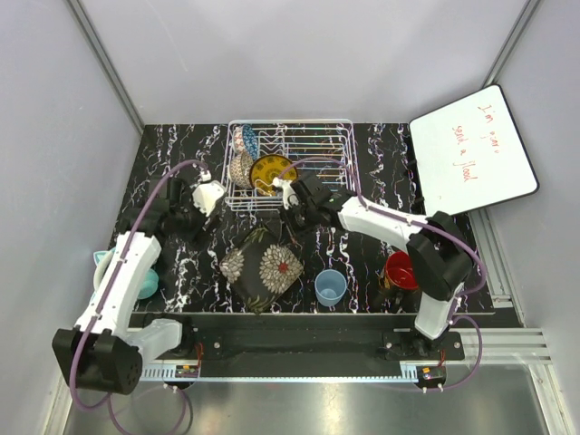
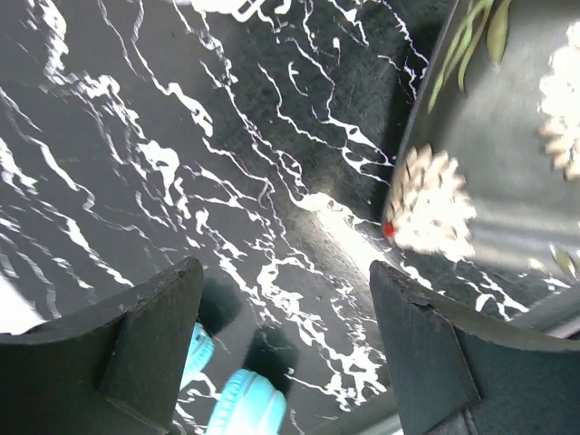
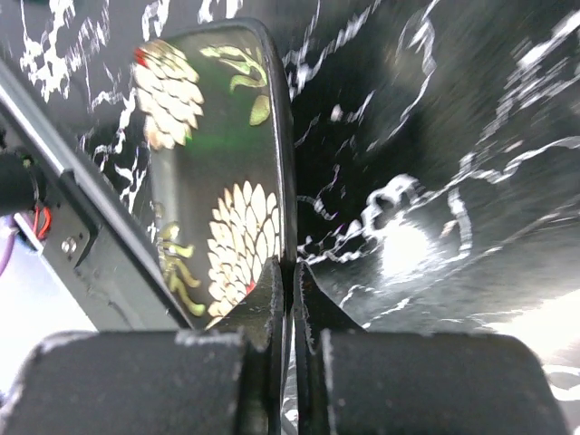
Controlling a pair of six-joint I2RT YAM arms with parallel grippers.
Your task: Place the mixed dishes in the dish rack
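The dark square floral plate (image 1: pixel 261 265) lies tilted on the black marbled table, its far edge raised. My right gripper (image 1: pixel 286 220) is shut on that edge; in the right wrist view the fingers (image 3: pixel 272 290) pinch the thin rim of the plate (image 3: pixel 213 163). My left gripper (image 1: pixel 192 216) hovers open over bare table left of the plate, nothing between its jaws (image 2: pixel 285 272). The dish rack (image 1: pixel 317 145) holds two patterned bowls (image 1: pixel 241 154) and a yellow plate (image 1: pixel 270 172). A light blue cup (image 1: pixel 330 287) and a red mug (image 1: pixel 399 270) stand near the front.
A white board with red writing (image 1: pixel 471 149) leans at the back right. Teal ribbed cups (image 1: pixel 145 283) sit at the left edge under the left arm; one cup (image 2: pixel 245 408) shows below the left jaws. Grey walls enclose the table.
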